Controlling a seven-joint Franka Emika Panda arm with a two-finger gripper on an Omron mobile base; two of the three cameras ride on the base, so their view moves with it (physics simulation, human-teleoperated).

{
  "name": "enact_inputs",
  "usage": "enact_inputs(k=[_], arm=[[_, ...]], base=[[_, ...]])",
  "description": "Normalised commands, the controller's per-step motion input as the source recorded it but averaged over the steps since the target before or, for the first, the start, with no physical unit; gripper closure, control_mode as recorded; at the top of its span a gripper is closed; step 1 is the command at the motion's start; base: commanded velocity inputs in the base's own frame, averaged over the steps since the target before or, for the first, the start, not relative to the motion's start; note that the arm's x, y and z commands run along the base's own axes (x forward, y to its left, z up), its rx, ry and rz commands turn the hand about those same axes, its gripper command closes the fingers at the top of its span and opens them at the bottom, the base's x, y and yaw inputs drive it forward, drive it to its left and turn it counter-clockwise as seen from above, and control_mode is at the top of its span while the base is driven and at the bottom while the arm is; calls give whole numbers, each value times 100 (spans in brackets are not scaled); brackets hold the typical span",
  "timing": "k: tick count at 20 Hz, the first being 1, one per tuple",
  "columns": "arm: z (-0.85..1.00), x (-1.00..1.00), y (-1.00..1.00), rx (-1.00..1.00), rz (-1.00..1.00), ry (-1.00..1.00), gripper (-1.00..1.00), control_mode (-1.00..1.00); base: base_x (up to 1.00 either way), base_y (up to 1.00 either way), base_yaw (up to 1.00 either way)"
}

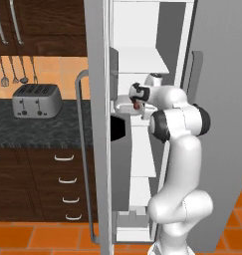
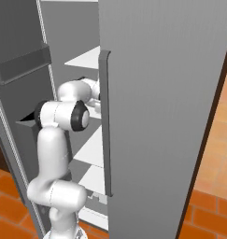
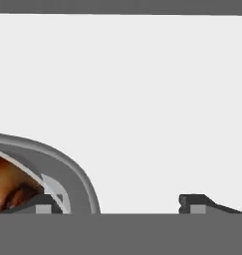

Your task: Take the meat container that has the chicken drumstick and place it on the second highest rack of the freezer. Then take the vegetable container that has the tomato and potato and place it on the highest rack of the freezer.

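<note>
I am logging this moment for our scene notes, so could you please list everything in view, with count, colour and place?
freezer: one, grey with white shelves, door open, centre of the left base view
meat container: one, light grey, on a white shelf inside the freezer, by the gripper
drumstick: one, reddish-brown, in the meat container
toaster: one, silver, on the dark counter left of the freezer
counter: one, dark speckled, over brown drawers
utensils: several, grey, hanging on the orange wall above the toaster
floor: orange tiles
arm: one, white with dark joints, reaching into the freezer
gripper: one, dark fingers, open, beside the container's rim
</note>
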Motion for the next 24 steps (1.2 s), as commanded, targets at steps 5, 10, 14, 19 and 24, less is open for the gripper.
enact_inputs(k=[5, 10, 14, 19, 24], arm=[[-7, -71, 9, 0, -1, -31, -100, -100], [62, -76, 40, 0, -7, -13, -100, -100], [77, -33, 47, -5, -7, -4, -100, -100], [76, -60, 21, -4, -7, -11, -100, -100], [100, -100, 0, -8, -2, -2, -100, -100]], base=[[0, 0, 0], [0, 0, 0], [0, 0, 0], [0, 0, 0], [0, 0, 0]])
